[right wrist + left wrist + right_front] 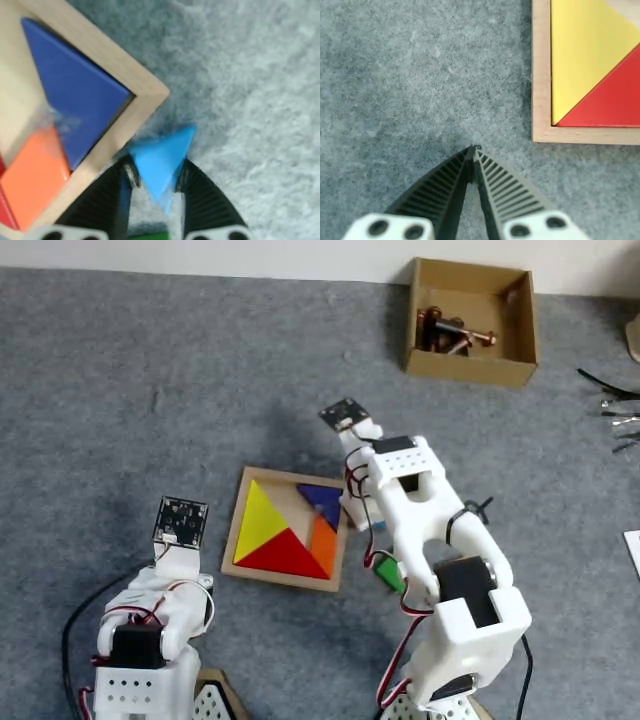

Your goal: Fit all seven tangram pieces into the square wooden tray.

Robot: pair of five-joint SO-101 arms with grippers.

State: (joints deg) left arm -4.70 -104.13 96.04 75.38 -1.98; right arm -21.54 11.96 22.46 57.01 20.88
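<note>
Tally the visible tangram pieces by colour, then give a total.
yellow piece: 1
red piece: 1
orange piece: 1
dark blue piece: 1
light blue piece: 1
green piece: 1
Total: 6

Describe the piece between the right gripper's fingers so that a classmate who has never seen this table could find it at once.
Find the square wooden tray in the middle of the grey table, then the corner holding the dark blue triangle. Just outside that corner, the right gripper grips a light blue triangle. Its sky colour is far paler than its dark blue neighbour.
</note>
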